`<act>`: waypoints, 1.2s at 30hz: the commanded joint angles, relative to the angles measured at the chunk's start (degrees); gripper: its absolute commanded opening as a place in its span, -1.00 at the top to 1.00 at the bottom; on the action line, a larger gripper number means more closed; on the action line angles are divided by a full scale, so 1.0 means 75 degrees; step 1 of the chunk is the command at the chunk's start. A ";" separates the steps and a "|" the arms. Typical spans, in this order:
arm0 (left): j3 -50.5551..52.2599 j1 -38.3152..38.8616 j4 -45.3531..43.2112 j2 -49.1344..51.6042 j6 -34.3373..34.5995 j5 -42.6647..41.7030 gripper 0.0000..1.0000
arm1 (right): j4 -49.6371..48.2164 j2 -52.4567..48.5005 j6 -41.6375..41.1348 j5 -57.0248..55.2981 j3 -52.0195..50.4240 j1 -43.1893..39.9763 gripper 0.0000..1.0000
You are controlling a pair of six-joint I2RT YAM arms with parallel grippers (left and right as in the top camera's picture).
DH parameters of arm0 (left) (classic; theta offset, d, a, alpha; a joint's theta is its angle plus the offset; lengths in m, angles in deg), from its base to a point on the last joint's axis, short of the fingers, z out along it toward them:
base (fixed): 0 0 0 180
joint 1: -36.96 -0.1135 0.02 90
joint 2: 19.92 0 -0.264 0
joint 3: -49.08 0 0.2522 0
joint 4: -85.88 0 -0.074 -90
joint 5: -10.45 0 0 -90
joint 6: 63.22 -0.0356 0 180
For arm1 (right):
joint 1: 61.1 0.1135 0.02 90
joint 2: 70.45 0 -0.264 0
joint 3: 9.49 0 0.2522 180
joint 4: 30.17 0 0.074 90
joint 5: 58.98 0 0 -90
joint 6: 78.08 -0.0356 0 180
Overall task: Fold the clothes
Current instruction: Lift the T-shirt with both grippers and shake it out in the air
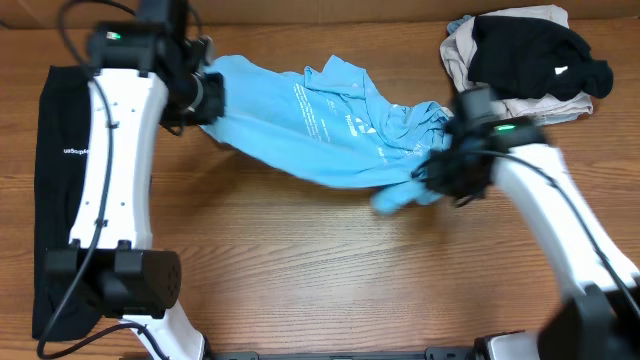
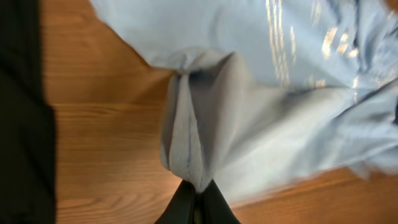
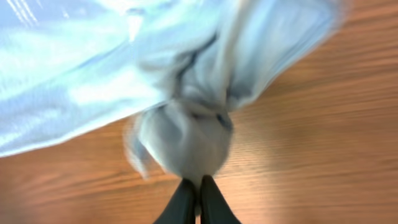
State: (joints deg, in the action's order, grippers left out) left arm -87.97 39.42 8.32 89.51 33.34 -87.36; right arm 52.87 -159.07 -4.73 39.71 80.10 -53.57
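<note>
**A:** Where is the shirt at this moment?

**B:** The light blue T-shirt (image 1: pixel 330 130) is stretched between the two tools. It runs across the upper middle of the overhead frame, from the upper left down toward the centre right. I cannot tell if its middle touches the table (image 1: pixel 330 280) or hangs just above it.

**A:** And how do the tools hold it?

**B:** The left tool (image 2: pixel 196 190) is pressed together on a narrow fold of the blue cloth. The right tool (image 3: pixel 199 186) also pinches the cloth, but there it is a crumpled ball, not a clean edge.

**A:** So which step is this, in your opinion?

**B:** I judge it is the spreading of the shirt before any fold is made. To do it well, both arms should pull apart gently and evenly, then go down together, so that the cloth lies flat with the white lettering (image 1: pixel 312 112) smooth. Too much pull could make the cloth slip out of a pinch.

**A:** Is anything in the way?

**B:** The long black garment (image 1: pixel 55 200) lies along the left edge, beside the left arm, and a pile of other clothes (image 1: pixel 520 50) sits in the upper right corner. The shirt should come down between them, in the bare middle. The right side will probably need a new grasp at a hem, because a bunch does not open by itself.
</note>
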 commanded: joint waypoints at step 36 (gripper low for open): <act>-0.3958 -0.0289 0.0985 -0.1332 -0.0595 0.0504 0.92 | 0.2320 0.2238 0.0545 -0.0495 0.5106 -0.2168 0.92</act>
State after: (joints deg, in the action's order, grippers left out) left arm -110.33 37.67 15.91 86.97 29.72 -84.17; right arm 67.20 -146.79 -1.56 38.99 106.22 -67.28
